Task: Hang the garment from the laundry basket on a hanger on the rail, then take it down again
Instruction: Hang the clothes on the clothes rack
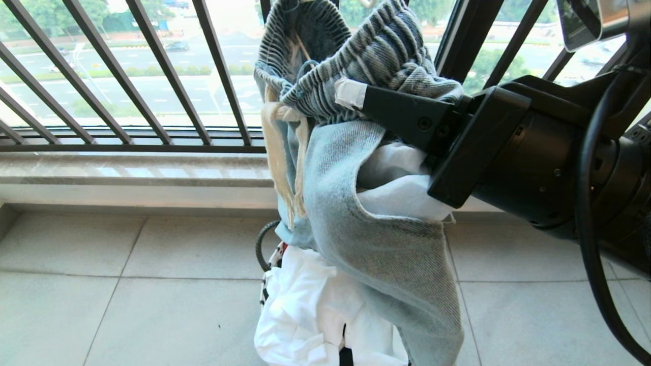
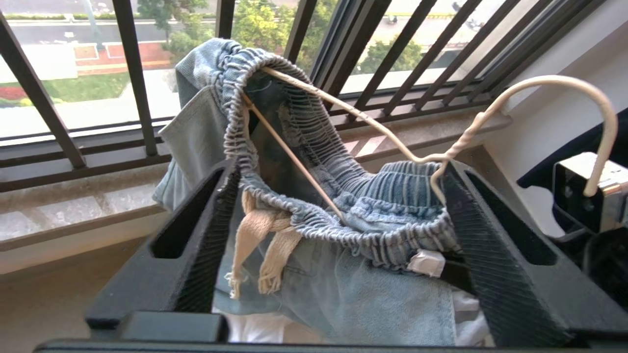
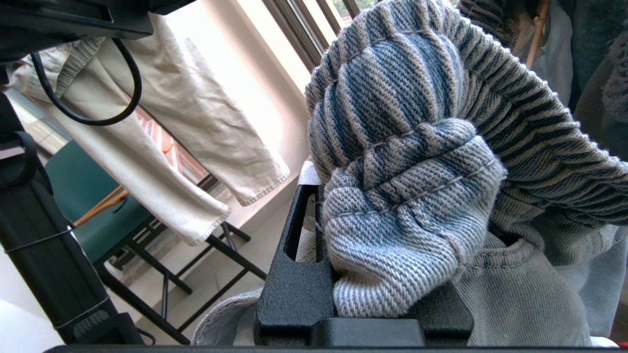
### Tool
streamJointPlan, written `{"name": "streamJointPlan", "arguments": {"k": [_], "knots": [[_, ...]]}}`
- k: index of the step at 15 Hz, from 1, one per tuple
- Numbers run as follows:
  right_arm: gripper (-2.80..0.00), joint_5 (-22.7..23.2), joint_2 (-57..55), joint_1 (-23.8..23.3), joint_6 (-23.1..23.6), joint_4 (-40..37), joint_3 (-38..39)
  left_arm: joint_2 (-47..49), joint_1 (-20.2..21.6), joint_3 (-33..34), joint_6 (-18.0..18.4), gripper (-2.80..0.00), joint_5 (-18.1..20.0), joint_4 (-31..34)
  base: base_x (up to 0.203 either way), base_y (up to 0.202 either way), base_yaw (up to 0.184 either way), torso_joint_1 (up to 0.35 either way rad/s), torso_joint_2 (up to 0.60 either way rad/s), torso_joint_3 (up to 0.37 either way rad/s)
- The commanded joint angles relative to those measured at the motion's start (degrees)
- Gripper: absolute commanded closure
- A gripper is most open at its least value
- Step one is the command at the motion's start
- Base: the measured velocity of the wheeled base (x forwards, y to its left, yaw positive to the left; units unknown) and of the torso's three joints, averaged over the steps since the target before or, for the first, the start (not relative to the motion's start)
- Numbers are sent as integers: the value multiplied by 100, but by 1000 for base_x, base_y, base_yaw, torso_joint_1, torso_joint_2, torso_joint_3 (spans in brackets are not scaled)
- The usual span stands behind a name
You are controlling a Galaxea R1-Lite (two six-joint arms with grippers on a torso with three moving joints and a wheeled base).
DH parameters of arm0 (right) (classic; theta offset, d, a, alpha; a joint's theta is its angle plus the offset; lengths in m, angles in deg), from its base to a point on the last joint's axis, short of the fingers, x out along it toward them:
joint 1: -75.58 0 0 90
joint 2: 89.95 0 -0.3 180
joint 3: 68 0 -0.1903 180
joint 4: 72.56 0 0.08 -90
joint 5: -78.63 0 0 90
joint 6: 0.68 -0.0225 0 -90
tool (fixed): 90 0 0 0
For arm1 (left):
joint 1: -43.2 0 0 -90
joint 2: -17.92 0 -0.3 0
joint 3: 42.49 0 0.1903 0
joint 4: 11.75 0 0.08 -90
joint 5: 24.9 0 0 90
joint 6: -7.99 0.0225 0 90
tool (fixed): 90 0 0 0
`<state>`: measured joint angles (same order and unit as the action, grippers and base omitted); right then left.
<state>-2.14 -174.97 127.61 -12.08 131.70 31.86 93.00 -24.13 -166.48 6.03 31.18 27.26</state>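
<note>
Here the denim shorts (image 1: 376,239) hang in the air in front of the black barred window railing (image 1: 152,76), their ribbed elastic waistband (image 1: 366,51) bunched at the top and the legs drooping toward the tiled floor (image 1: 127,284). The cream fringed drawstring (image 1: 285,152) dangles down the front, and the white pocket linings (image 1: 396,183) show turned out at the side. The right gripper (image 1: 356,96) reaches in from the right in the head view and is clamped on a fold of the waistband; in its own wrist view the knit bulges over the narrow jaws. The thin cream-white wire hanger (image 2: 490,113) is threaded through the waist opening, its arms running inside the band and its long hooked neck curving free above the fabric. The left gripper (image 2: 338,220) sits just in front of the waistband with its fingers (image 2: 485,250) spread wide on either side of the shorts, gripping nothing; the hanger's twisted neck lies right by one fingertip. Below the shorts, the laundry basket (image 1: 268,274) shows only a strip of patterned rim and its black loop handle. In the right wrist view a pale garment (image 3: 162,147) hangs near a green chair (image 3: 83,206).
</note>
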Motion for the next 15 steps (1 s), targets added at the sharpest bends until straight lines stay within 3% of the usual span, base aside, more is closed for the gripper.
{"name": "streamJointPlan", "arguments": {"k": [1,8,11,15], "knots": [[0,9,28,0,-3,29,8,-172,72,263,-6,0,-19,8,0,0,0,0,0,0],[0,9,47,0,-3,28,-1,22,954,570,61,0,46,-19,0,0,0,0,0,0],[0,9,79,-4,-3,28,-1,-99,1289,576,47,0,863,-19,0,0,0,0,0,0],[0,9,83,-2,-9,19,-1,-152,1354,620,29,0,928,-36,0,0,0,0,0,0]]}}
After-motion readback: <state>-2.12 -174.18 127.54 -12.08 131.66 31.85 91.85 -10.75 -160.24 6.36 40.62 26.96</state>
